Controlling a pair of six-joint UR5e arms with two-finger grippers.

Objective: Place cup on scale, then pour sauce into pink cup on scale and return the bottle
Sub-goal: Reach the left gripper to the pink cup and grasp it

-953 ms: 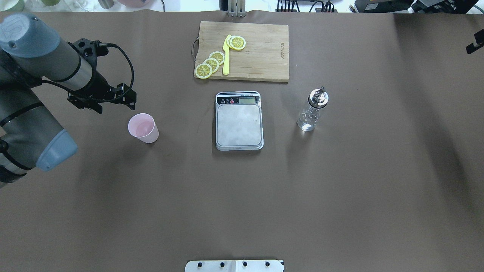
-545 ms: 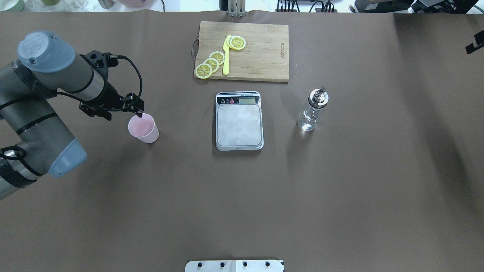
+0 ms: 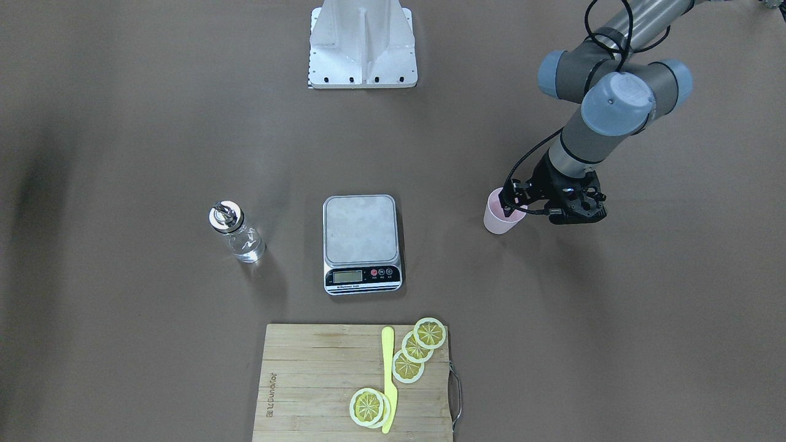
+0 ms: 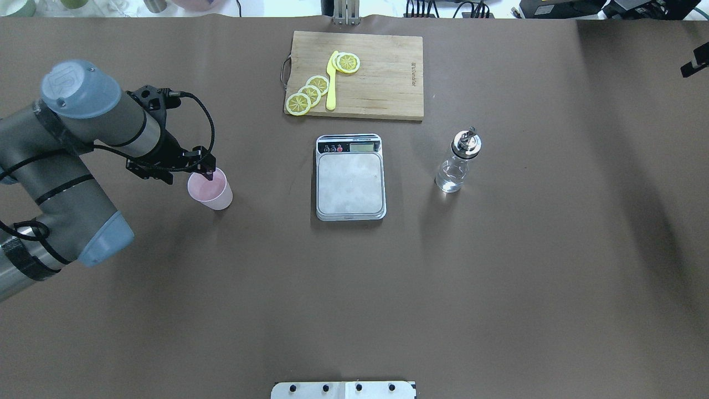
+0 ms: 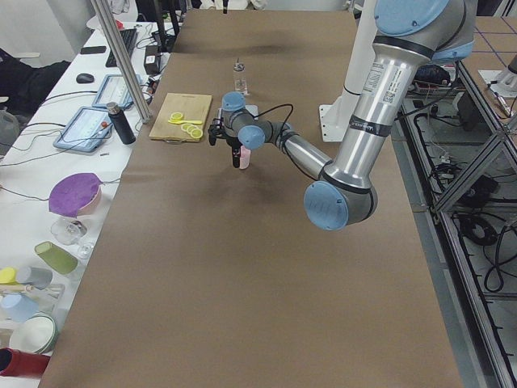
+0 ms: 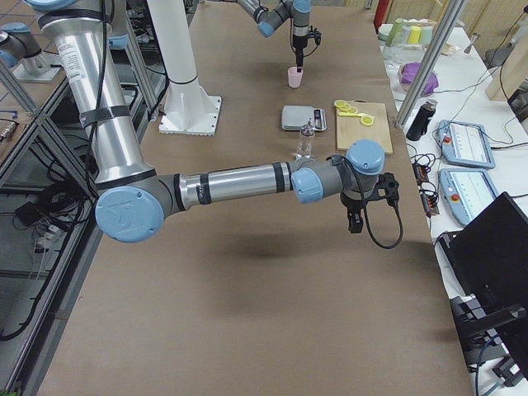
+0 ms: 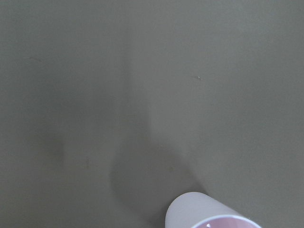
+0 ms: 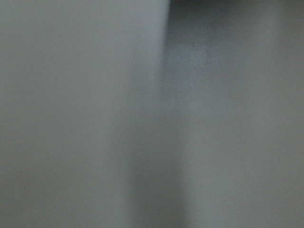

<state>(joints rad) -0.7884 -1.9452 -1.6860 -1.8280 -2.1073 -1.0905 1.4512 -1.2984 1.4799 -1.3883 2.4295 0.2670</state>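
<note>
Counting 1 ea: cup (image 4: 210, 190), scale (image 4: 350, 184), bottle (image 4: 457, 166).

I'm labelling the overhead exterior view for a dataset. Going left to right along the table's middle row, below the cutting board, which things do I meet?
cup → scale → bottle

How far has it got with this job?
Nothing is finished yet. The left gripper has its jaws at the rim of the cup, which stands on the table. The scale is bare and the bottle untouched, so placing, pouring and returning remain.
</note>
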